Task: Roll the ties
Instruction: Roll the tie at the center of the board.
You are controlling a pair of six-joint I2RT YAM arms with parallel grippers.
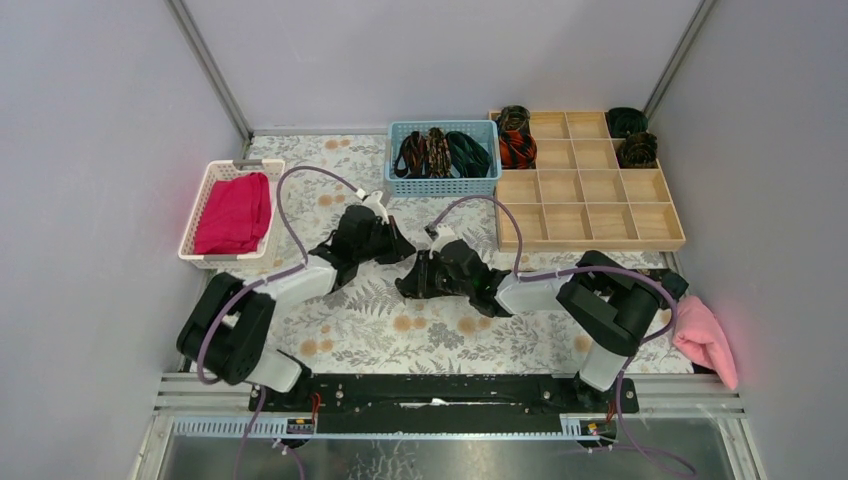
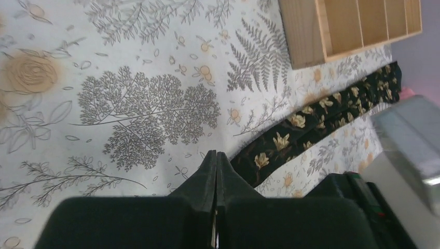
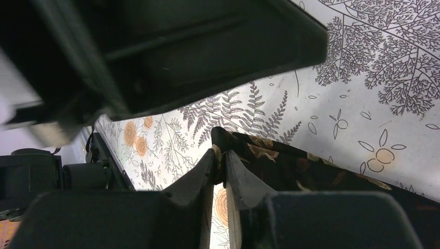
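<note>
Starting the roll: my right gripper point(image 3: 220, 155) clamps the tie point(image 3: 290, 166), flat on the bench point(image 3: 363, 104); my left gripper point(image 2: 216, 158) is together, empty, beside it. Next, curl the end over.

Quick headcount, using the wooden tray point(image 1: 590, 245) as the anchor. One tray, sixteen compartments, four by four.

Four rolled ties sit in it: a black-gold roll point(image 1: 515, 118), a red-black roll point(image 1: 517, 150), a green roll point(image 1: 627, 122) and a second black-gold roll point(image 1: 637, 150).

One flat tie point(image 2: 311, 116) lies on the desk point(image 1: 400, 320) in front of the tray.

Two baskets sit left of the tray. The blue basket point(image 1: 442, 183) is just beside it, with loose ties point(image 1: 437, 152) inside; looks like three, can't swear to it. The white basket point(image 1: 197, 218) is farther left, holding one magenta cloth point(image 1: 235, 212).

One pink towel point(image 1: 705, 340) is off the tray's near right corner.
</note>
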